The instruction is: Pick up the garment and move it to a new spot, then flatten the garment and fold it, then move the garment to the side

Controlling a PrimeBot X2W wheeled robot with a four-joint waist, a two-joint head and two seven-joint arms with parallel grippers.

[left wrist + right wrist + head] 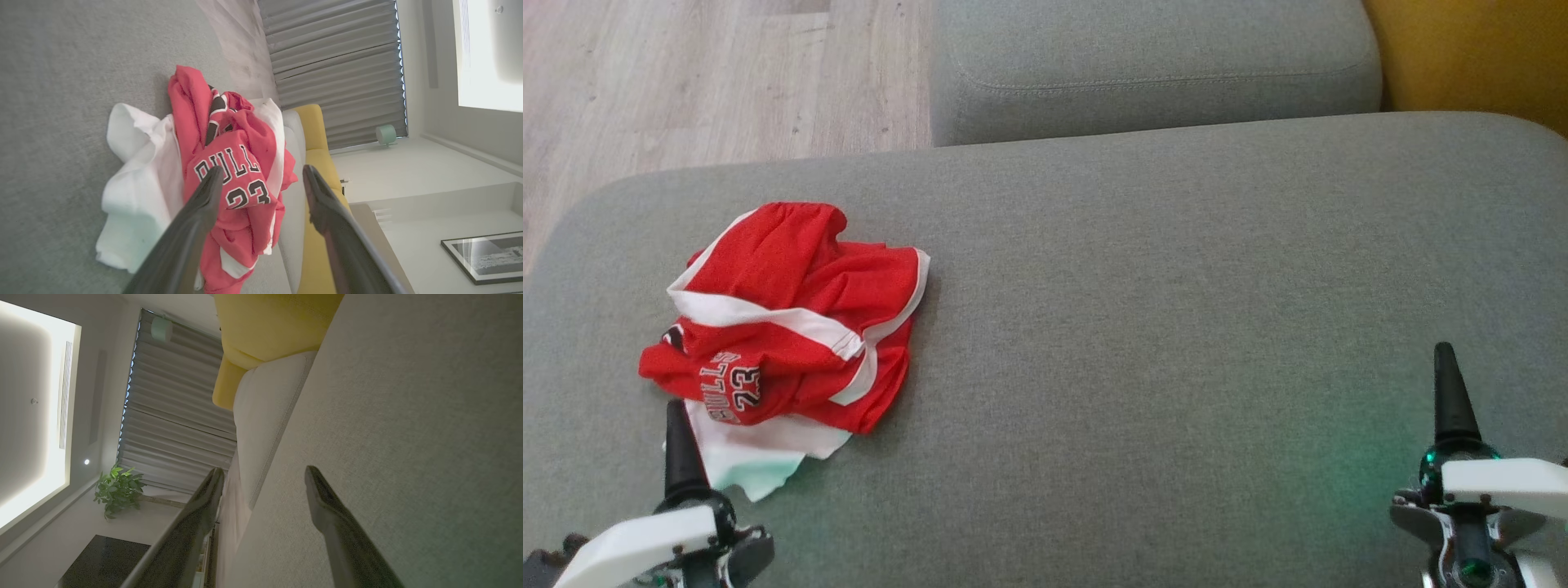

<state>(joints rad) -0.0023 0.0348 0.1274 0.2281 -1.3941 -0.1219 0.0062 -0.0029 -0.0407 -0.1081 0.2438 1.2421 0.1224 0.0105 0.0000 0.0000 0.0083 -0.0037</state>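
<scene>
Garment (784, 318): crumpled red-and-white jersey, frame left, on grey sofa (1176, 286). Left gripper (262, 169): jaws wide, empty, beside it. Right gripper (264, 470): jaws wide, empty, lower right.

The left gripper (262, 168) hangs low at the robot's left, jaws spread wide and holding nothing, its two dark fingers (196, 220) pointing forward. The right gripper (264, 468) takes the same pose at the robot's right, jaws equally wide and empty. Both wrists are rolled on edge, so the head view shows each pair stacked as one.
</scene>
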